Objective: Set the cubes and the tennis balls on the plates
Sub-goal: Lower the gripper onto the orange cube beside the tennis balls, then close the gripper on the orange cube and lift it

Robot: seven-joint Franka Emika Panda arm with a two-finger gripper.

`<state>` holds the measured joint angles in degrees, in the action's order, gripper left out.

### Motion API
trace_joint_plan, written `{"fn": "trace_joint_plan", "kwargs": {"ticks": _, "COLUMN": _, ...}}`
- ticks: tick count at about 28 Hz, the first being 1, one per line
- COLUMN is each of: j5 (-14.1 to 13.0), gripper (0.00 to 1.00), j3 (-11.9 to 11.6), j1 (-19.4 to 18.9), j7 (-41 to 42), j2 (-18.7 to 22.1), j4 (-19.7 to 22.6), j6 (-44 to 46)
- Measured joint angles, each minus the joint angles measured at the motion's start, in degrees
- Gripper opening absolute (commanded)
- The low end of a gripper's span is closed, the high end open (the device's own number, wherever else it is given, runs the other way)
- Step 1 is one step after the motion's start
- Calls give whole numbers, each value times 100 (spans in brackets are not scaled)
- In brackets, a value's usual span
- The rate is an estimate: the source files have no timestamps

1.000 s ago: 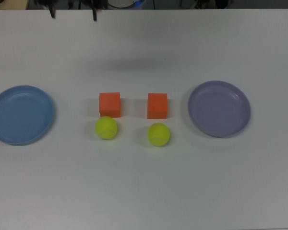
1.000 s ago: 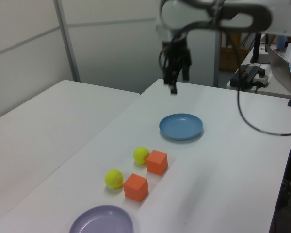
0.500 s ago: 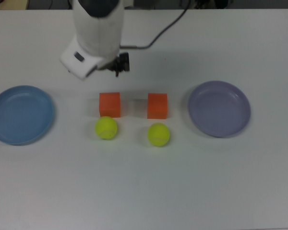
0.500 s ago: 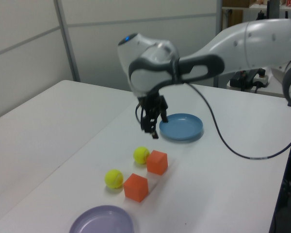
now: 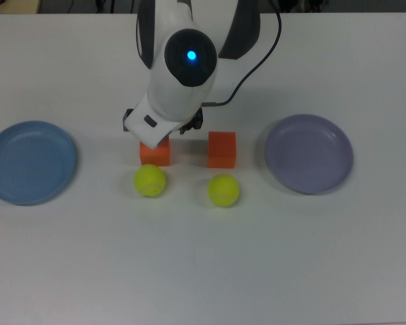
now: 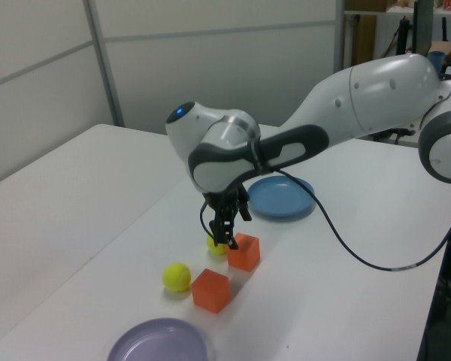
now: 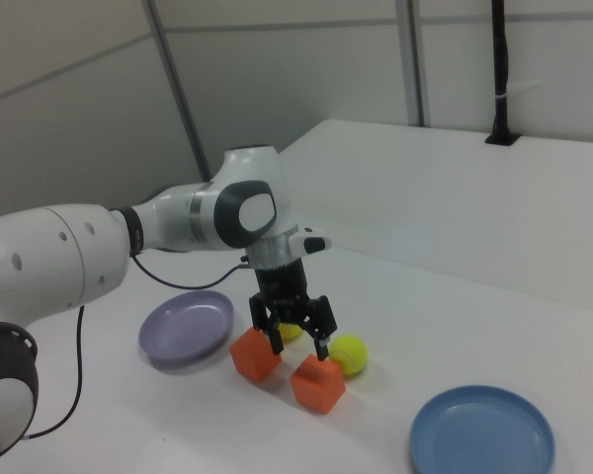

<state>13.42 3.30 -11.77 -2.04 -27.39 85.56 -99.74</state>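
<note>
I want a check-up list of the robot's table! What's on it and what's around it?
Surface: white table, bare apart from the job's things.
Job's things: two orange cubes and two tennis balls between the blue plate and purple plate; both plates hold nothing.
Clutter: nothing seen.
Gripper: gripper open, fingers spread just above one cube.
Cables: black cable hanging from the arm.
Surroundings: grey wall panels, second white table.

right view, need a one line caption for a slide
Panda arm's open gripper poised just above an orange cube, with a second cube, two tennis balls and both plates waiting.
</note>
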Motion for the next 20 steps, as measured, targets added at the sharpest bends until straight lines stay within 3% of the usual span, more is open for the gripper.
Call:
{"fn": "trace_joint_plan", "kwargs": {"ticks": 6, "j5": 450, "gripper": 100, "j3": -1, "j1": -4, "j7": -207, "j2": -218, "j4": 234, "j6": -373}}
{"fn": "trace_joint_plan", "kwargs": {"ticks": 9, "j5": 539, "gripper": 100, "j3": -2, "j1": -4, "j7": -234, "j2": -336, "j4": 256, "j6": -450}}
{"fn": "trace_joint_plan", "kwargs": {"ticks": 12, "j5": 599, "gripper": 49, "j3": -2, "j1": -4, "j7": -318, "j2": -441, "j4": 256, "j6": -522}}
{"fn": "trace_joint_plan", "kwargs": {"ticks": 14, "j5": 619, "gripper": 25, "j3": -2, "j1": -4, "j7": -357, "j2": -468, "j4": 256, "j6": -546}}
{"fn": "trace_joint_plan", "kwargs": {"ticks": 15, "j5": 621, "gripper": 7, "j3": -2, "j1": -5, "j7": -375, "j2": -473, "j4": 256, "j6": -552}}
{"fn": "trace_joint_plan", "kwargs": {"ticks": 17, "j5": 621, "gripper": 0, "j3": -2, "j1": -14, "j7": -389, "j2": -476, "j4": 251, "j6": -556}}
{"fn": "trace_joint_plan", "kwargs": {"ticks": 20, "j5": 621, "gripper": 0, "j3": -1, "j1": -42, "j7": -421, "j2": -475, "j4": 213, "j6": -559}}
